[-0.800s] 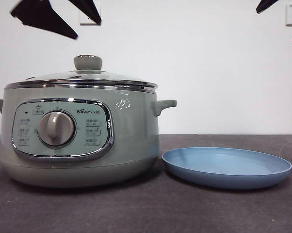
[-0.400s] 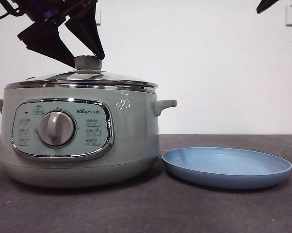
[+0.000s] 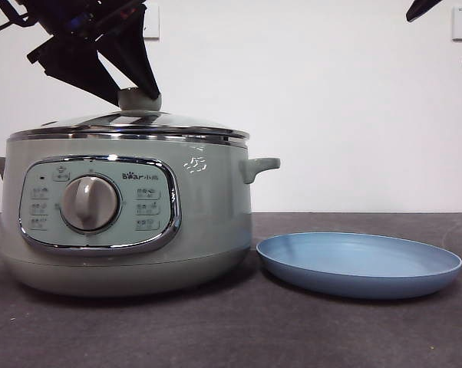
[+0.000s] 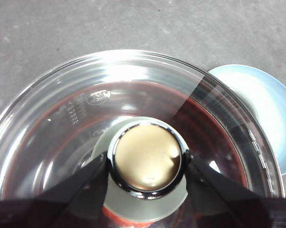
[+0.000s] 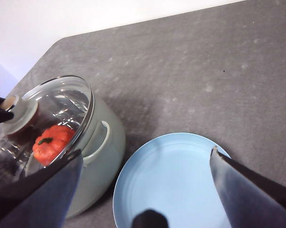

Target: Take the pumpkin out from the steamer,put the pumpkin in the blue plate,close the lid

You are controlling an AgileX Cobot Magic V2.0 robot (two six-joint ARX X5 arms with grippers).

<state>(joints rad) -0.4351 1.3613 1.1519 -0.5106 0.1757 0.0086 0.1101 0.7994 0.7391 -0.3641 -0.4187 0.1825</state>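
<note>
Straddling the knob of the lid [image 4: 133,95], my left gripper [image 4: 147,173] has one black finger on each side of it; the fingers [image 4: 81,183] look to be touching the knob's flanks, spread only as wide as the knob itself. From the front, this gripper [image 3: 139,96] comes down dark from the upper corner and its tips cover part of the pale green knob. The lid [image 3: 127,126] sits flat and closed on the steamer [image 3: 208,222].

The pumpkin [image 5: 52,142] is inside the steamer [image 5: 102,142], under the glass, below and a little aside of the knob; my right wrist camera shows its orange-red body and dark stem through the lid [image 5: 62,104]. In my left wrist view it is only a red-brown smear behind reflections, so I cannot trace its outline there.

My right gripper [image 5: 147,190] hangs high above the blue plate [image 5: 176,175], fingers wide apart and holding nothing. The blue plate [image 3: 359,264] lies on the table [image 3: 292,337] just beside the steamer, bare; in my left wrist view only part of it [image 4: 262,104] shows past the lid's rim. The front view shows nothing of the steamer's inside.
</note>
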